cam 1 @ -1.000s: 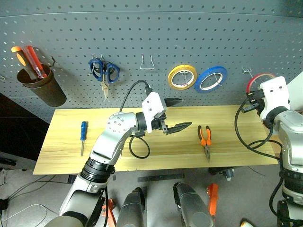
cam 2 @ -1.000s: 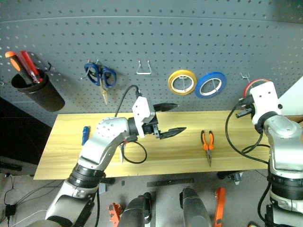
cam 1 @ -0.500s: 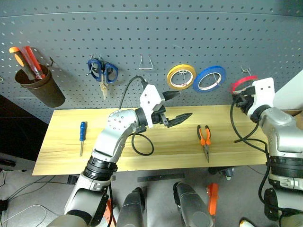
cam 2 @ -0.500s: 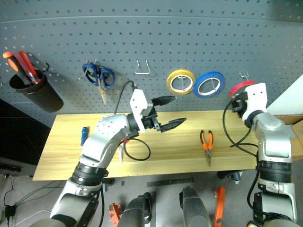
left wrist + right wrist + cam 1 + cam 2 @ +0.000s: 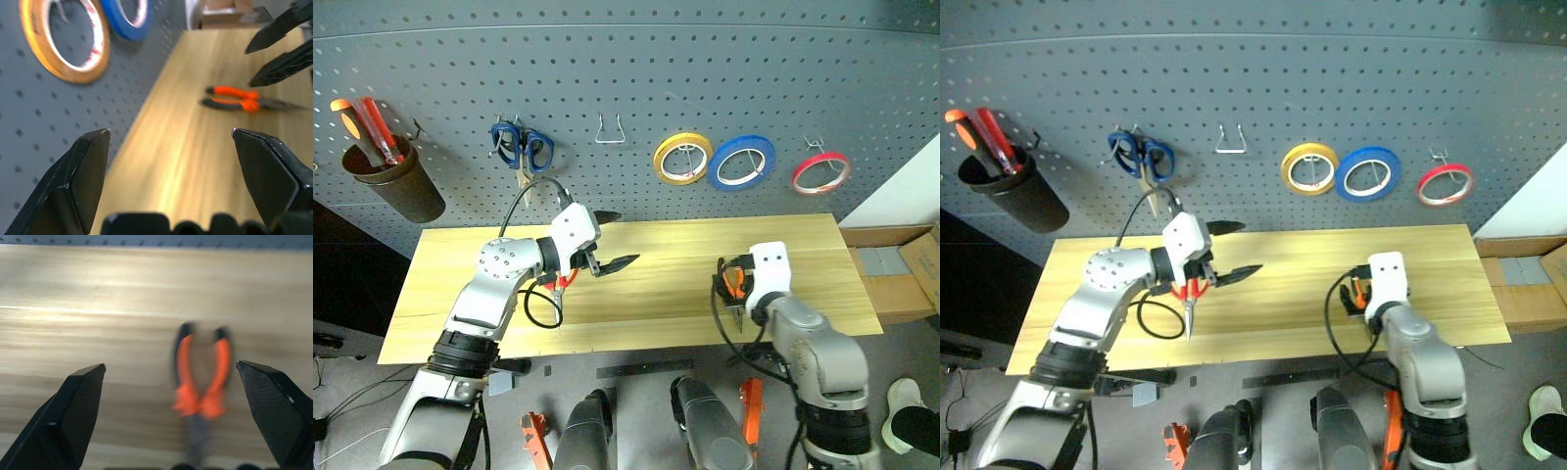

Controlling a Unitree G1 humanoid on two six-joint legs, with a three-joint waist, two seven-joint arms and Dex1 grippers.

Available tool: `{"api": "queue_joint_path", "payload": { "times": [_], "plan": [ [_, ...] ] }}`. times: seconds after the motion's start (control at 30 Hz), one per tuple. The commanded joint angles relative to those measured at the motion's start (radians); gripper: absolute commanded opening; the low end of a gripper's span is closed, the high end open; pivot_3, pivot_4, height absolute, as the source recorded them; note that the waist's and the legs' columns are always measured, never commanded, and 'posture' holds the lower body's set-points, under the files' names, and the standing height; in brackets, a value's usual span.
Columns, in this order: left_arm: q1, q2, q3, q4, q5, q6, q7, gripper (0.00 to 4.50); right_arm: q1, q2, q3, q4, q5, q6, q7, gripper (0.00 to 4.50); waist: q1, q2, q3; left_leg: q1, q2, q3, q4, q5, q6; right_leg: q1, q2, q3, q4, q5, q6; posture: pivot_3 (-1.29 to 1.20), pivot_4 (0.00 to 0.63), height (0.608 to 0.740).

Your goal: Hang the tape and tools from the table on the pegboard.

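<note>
Red, thin and pale-cored, the ring of tape [image 5: 820, 172] hung on a metal hook at about two o'clock on the dark grey perforated pegboard [image 5: 626, 88], beside the blue roll [image 5: 741, 162] and the yellow roll [image 5: 682, 159]. Orange-and-black-handled pliers [image 5: 200, 384] lay on the light-yellow wooden table [image 5: 666, 255] at roughly four o'clock, with the right gripper [image 5: 178, 416] above them, fingers spread wide and empty. The left gripper [image 5: 612, 240] hovered near the table's centre, likewise wide and empty, over red-handled scissors [image 5: 1190, 294].
</note>
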Motion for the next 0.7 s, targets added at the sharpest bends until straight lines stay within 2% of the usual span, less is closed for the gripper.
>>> {"api": "queue_joint_path", "payload": {
  "times": [0.03,0.27,0.53,0.7],
  "plan": [
    [-0.007,-0.014,0.001,-0.041,0.008,-0.027,0.011,4.28,-0.026,-0.001,0.008,0.154,-0.042,-0.084,-0.045,4.44,0.004,0.000,0.000,0.000,0.000,0.000,0.001,0.000,0.000,0.001,0.000,0.000,0.000,0.000,0.000,-0.20,0.294,0.740],
    [-0.009,-0.043,-0.013,-0.043,0.027,-0.030,0.024,4.28,-0.149,-0.030,-0.013,0.405,-0.067,-0.198,-0.065,4.44,-0.001,0.000,0.000,-0.001,-0.001,0.000,0.001,0.000,0.000,0.000,0.000,0.000,0.001,0.002,-0.004,-0.20,0.286,0.740],
    [0.002,-0.051,-0.011,-0.050,0.033,-0.030,0.028,4.28,-0.184,-0.044,-0.043,0.474,-0.045,-0.187,-0.050,4.44,-0.001,0.000,0.000,0.000,-0.001,0.000,0.001,0.000,0.000,0.000,0.002,-0.001,0.002,0.002,-0.004,-0.19,0.280,0.740],
    [0.000,-0.054,-0.012,-0.046,0.033,-0.031,0.027,4.28,-0.203,-0.001,-0.127,0.513,0.004,-0.120,-0.080,4.44,-0.001,0.000,0.000,-0.001,-0.001,0.000,0.002,0.000,0.000,0.000,0.001,0.000,0.002,0.002,-0.004,-0.19,0.275,0.740]
  ]
}}
